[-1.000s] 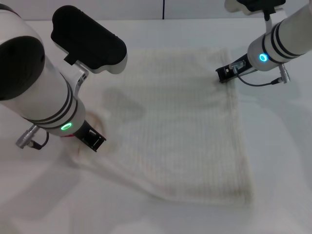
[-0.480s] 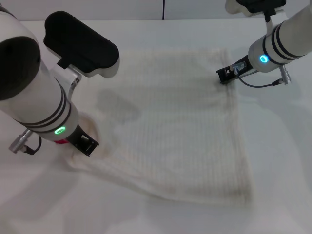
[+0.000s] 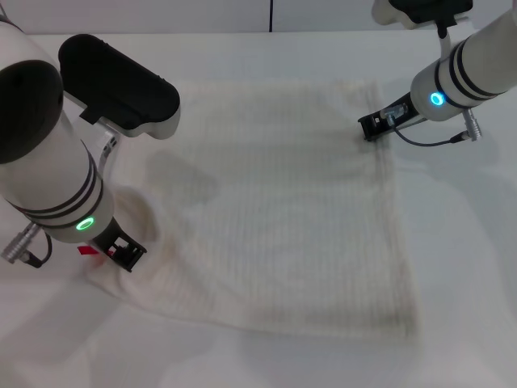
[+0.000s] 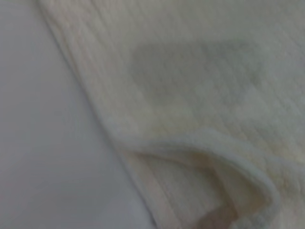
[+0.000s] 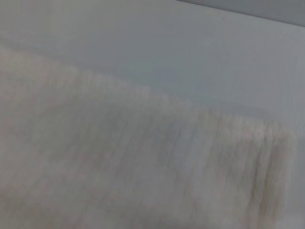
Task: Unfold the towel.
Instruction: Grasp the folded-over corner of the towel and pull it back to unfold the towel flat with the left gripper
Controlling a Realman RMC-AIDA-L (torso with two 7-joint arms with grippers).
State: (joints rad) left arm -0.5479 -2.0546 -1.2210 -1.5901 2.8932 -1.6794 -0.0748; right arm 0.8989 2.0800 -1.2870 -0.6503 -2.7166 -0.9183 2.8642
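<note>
Cream-white ribbed cloth — the towel point(image 3: 291, 210) — lies spread across the middle of the white tabletop point(image 3: 468, 267), close to square in outline, with its hemmed border visible along the right and near edges. The near-left corner is not flat: it is drawn out toward the left gripper point(image 3: 121, 252) and lifted into a soft ridge. The left wrist view shows that corner point(image 4: 224, 176) curled over on itself, the hem raised off the table. The left gripper sits low at this corner, touching the cloth at the towel's edge; whether its fingers are clamped or opening cannot be determined. The right gripper point(image 3: 373, 125) rests at the far-right corner of the towel, down against the cloth just inside the hem — whether its fingers are parted or closed cannot be determined. The right wrist view shows only the ribbed surface point(image 5: 119, 162) and its far edge against the table.
</note>
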